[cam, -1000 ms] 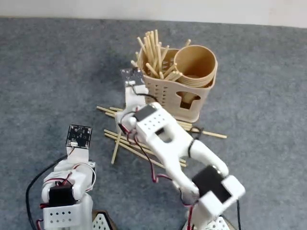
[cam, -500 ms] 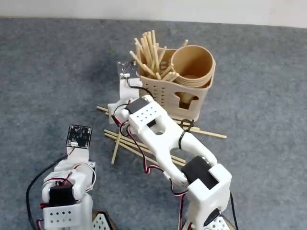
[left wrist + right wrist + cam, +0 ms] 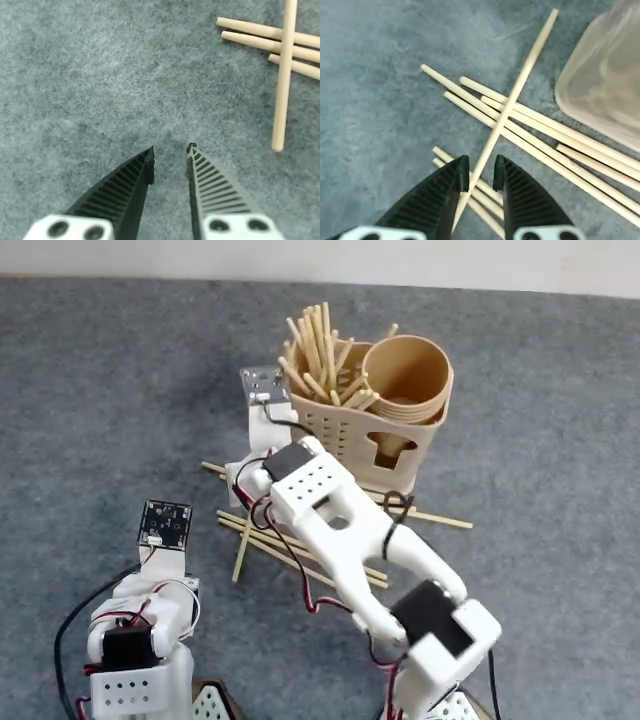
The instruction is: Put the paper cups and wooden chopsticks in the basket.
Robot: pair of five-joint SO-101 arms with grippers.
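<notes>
We note desk wholly under grey felt-like covering; pale wall strip past far edge. Beige slotted plastic basket stands toward far edge, holding nested tan paper cups and upright bundle of wooden chopsticks. Loose wooden chopsticks lie scattered mid-desk, just on basket's near side. Right hand released, fingers parted astride one slanted stick. Left hand released, over bare covering toward near edge.
</notes>
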